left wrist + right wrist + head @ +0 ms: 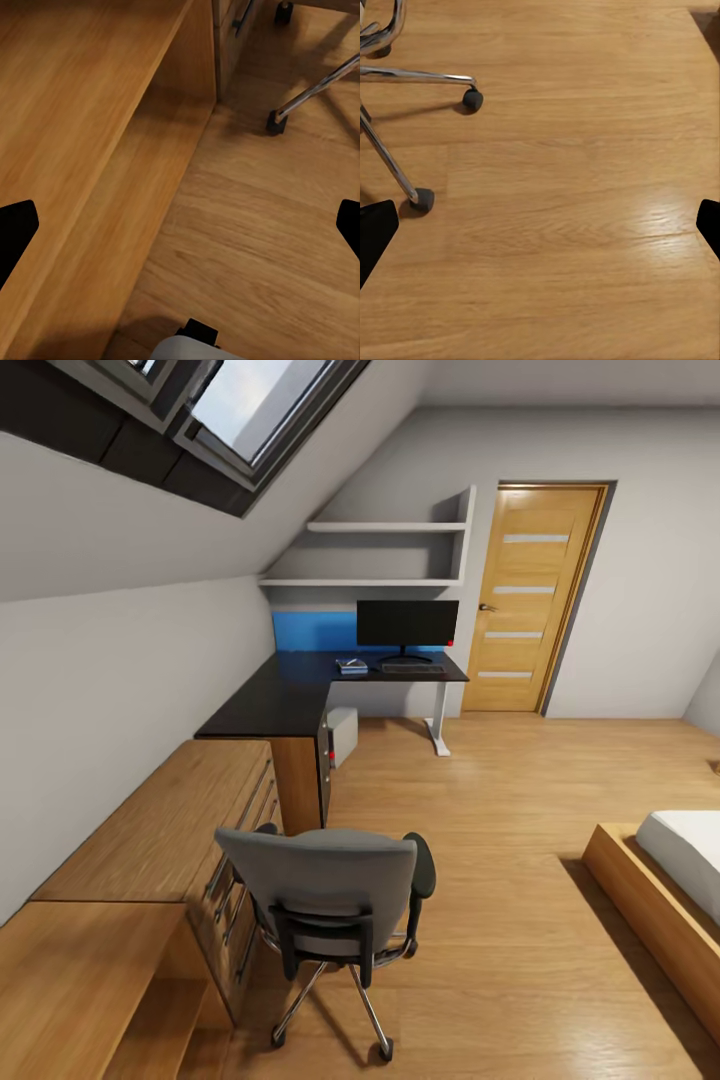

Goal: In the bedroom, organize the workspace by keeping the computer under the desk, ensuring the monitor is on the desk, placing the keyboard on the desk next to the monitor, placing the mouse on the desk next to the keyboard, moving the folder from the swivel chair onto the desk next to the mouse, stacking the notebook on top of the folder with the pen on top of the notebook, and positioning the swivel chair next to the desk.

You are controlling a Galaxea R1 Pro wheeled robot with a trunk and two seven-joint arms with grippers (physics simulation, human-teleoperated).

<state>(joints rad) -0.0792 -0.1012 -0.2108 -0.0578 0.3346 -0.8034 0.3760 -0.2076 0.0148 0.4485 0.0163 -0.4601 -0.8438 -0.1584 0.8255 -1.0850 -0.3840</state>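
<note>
From my remote station: an attic bedroom with a warm wood-plank floor (500, 920). The L-shaped glossy black table (290, 695) stands against the far wall, carrying the wide black monitor (407, 624) and slim grey keyboard (411, 668). The silver-grey tower computer (341, 734) sits beneath. The grey padded swivel chair (325, 885) stands well apart, beside the low light-wood shelving (130, 860). Open floor runs between chair and bed. The left gripper (180, 225) and right gripper (540, 225) both hang spread wide, holding nothing.

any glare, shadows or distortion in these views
Head view: wide-angle bend, walls and skylight lean outward; soft shadow under the swivel chair. Right wrist view: a pale glare patch on the wooden floor, thin shadows beside the chair's chrome spokes. Left wrist view: uneven light, the low shelving's recess darker.
</note>
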